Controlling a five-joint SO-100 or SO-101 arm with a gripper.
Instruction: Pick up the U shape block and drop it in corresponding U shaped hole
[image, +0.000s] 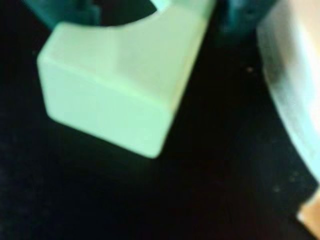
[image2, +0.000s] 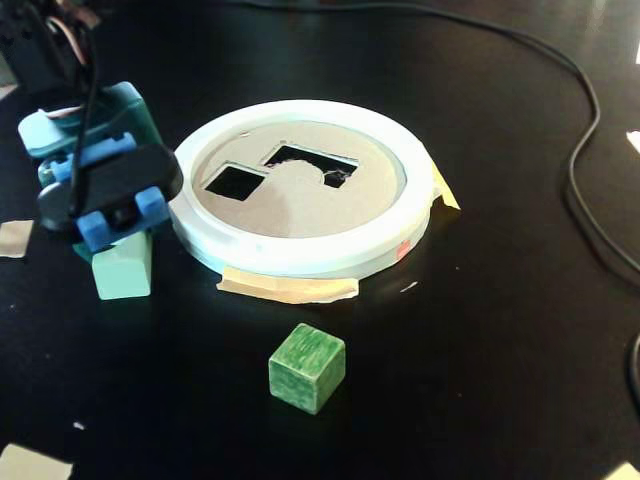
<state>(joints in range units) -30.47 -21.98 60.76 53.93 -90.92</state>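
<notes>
Risk at this stage centres on the grip. The block (image2: 123, 266), pale green, sits just left of the ring (image2: 300, 255) in the fixed view, directly under the gripper (image2: 118, 243). In the wrist view the block (image: 115, 95) fills the upper left, with teal jaw parts at its top edge on either side of the curved notch. Whether the jaws have closed on the block is unclear, as the wrist view is blurred and contact on both faces cannot be confirmed. Whether the block rests on the desk (image2: 480, 380) or hangs just clear of it cannot be told either.

Probable failure modes:

- Slip. Whether the jaws hold the block yet cannot be confirmed. A shallow hold on smooth faces could let it rotate or drop during lift.
- Rim strike. The ring wall stands just beside the block. A low traverse toward the ring would knock the block against it.
- Misalignment. The U hole (image2: 312, 165) lies in the far half of the ring's disc, and the square hole (image2: 233, 180) lies just left of it. The block must arrive with its notch matched to the cutout; a twisted hold would leave it resting across the disc.
- Wrong opening. A release short of target could put a corner into the square hole.

The cube (image2: 307, 367), near the ring's front edge, is clear of the path.
</notes>
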